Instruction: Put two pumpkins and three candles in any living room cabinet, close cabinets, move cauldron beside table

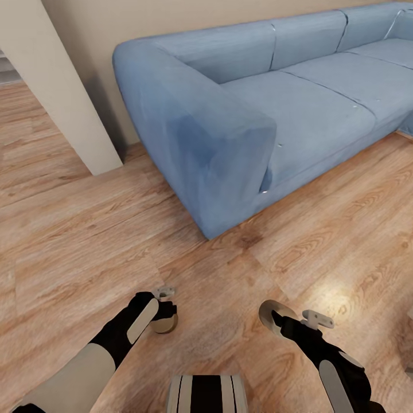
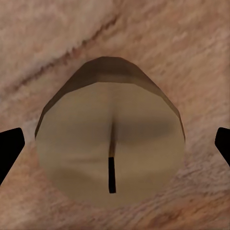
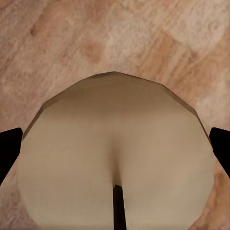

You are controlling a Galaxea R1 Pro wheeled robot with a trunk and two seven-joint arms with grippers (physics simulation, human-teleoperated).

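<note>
Each hand carries a candle low over the wooden floor. In the head view my left gripper (image 1: 164, 314) is shut on a short beige candle (image 1: 163, 324), and my right gripper (image 1: 277, 319) is shut on a wider pale candle (image 1: 267, 311). The left wrist view has that candle (image 2: 110, 153), wick up, between the two black fingertips (image 2: 9, 148) of the left gripper (image 2: 115, 143). In the right wrist view the bigger candle (image 3: 115, 153) spans the whole gap of the right gripper (image 3: 115, 146). The pumpkins, cabinet, cauldron and table are out of view.
A long blue sofa (image 1: 241, 115) stands ahead and to the right, its near armrest (image 1: 212, 155) closest to me. A beige wall corner (image 1: 63, 92) rises at the left. Wooden floor (image 1: 74, 252) lies open to the left and in front.
</note>
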